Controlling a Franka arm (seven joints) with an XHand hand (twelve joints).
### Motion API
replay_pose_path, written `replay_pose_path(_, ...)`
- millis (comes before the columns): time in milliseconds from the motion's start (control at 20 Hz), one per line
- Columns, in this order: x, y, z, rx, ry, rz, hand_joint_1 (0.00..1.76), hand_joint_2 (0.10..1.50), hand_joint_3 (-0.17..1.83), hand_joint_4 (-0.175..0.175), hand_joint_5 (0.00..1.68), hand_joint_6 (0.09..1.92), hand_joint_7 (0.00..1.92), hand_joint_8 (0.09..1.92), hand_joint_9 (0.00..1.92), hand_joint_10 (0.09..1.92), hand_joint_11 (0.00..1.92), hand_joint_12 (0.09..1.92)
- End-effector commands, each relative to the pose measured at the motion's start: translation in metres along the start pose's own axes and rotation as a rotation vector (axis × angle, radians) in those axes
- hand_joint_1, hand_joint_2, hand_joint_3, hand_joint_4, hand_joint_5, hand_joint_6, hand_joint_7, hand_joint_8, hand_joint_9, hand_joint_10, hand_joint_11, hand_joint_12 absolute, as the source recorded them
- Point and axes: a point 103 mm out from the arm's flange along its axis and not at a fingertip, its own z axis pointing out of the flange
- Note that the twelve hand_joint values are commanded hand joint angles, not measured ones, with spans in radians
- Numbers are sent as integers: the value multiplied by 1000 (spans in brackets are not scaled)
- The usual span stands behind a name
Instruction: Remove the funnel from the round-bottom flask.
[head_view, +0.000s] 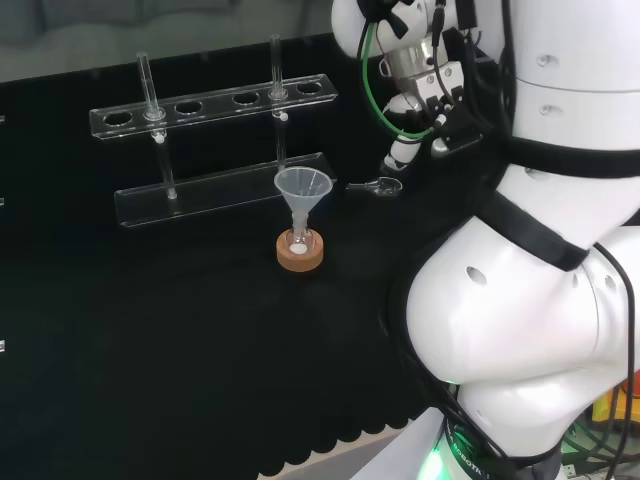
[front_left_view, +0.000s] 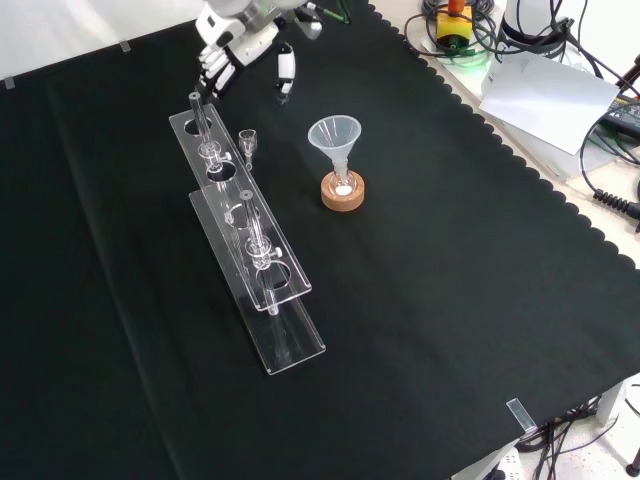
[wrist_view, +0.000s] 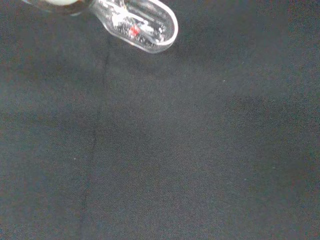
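Clear plastic is the tricky bit here: the funnel (head_view: 302, 187) sits with its stem down in the neck of the small round-bottom flask (head_view: 298, 240), which rests in a cork ring (head_view: 300, 251) near the middle of the black cloth (head_view: 180, 340), just in front of the clear tube rack (head_view: 215, 150) in the head view. Nothing has been lifted yet, so the step in hand looks like the approach. To do it well, the hand (head_view: 425, 95) probably wants to come down over the cone, pinch it at the rim or just below, and pull straight up along the stem, so the flask doesn't tip or ride up out of its ring. A sideways tug would likely drag the whole lot over. The hand hangs well apart from the funnel, up at the right in the head view and at the top in the front view, near the rack's far end. Its fingers (front_left_view: 286, 68) look relaxed, fairly straight, and they hold and touch nothing.
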Motion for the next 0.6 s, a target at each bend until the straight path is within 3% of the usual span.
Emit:
replay_pose_path(50,6,-44,-17,-19,-13,32,706,693,429,-51,259,87,0,360,91,749,0,1352)
replay_pose_path(600,30,-104,-36,-26,-9,20,691,701,425,-53,292,87,6,576,141,739,0,1392)
